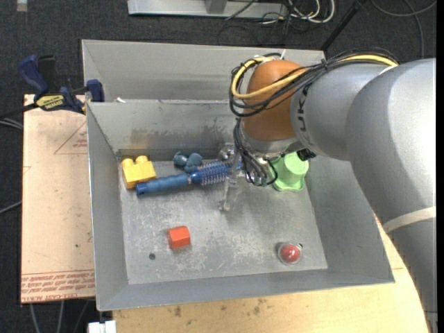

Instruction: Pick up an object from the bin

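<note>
The gripper (236, 180) hangs low over the bristle end of a blue brush (171, 182), which lies across the back middle of the grey bin (105, 214). I cannot tell how wide the gripper stands. A green plastic piece (292, 173) sits just right of it, and a yellow block (137, 171) lies by the handle's far end.

Thick silver-grey arm (374, 116) with dark lettering ends in a rounded orange cover (272, 106); yellow and black cables (239, 82) loop around its 10 o'clock edge

Partial dark lettering on arm (302, 114), unreadable
</note>
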`<state>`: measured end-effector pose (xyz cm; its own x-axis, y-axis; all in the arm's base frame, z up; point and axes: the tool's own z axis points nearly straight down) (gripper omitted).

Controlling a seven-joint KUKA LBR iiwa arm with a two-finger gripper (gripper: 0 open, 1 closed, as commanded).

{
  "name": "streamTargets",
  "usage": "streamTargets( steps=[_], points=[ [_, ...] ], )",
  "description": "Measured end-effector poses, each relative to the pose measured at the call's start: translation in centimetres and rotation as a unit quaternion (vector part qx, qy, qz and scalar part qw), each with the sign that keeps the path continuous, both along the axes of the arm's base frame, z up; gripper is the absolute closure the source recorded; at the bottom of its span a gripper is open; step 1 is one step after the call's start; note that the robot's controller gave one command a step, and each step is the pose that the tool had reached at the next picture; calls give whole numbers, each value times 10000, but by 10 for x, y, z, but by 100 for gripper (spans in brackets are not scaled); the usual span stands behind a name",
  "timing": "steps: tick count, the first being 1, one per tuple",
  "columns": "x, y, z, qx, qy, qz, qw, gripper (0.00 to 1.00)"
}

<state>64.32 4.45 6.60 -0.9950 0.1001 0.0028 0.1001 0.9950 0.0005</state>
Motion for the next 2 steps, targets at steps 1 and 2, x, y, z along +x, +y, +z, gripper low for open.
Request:
streamTargets(
  steps=[1, 2],
  points=[
    [1, 0, 3, -1, -14, 4, 10000, 100],
    [8, -33, 3, -7, -20, -71, 10000, 100]
  ],
)
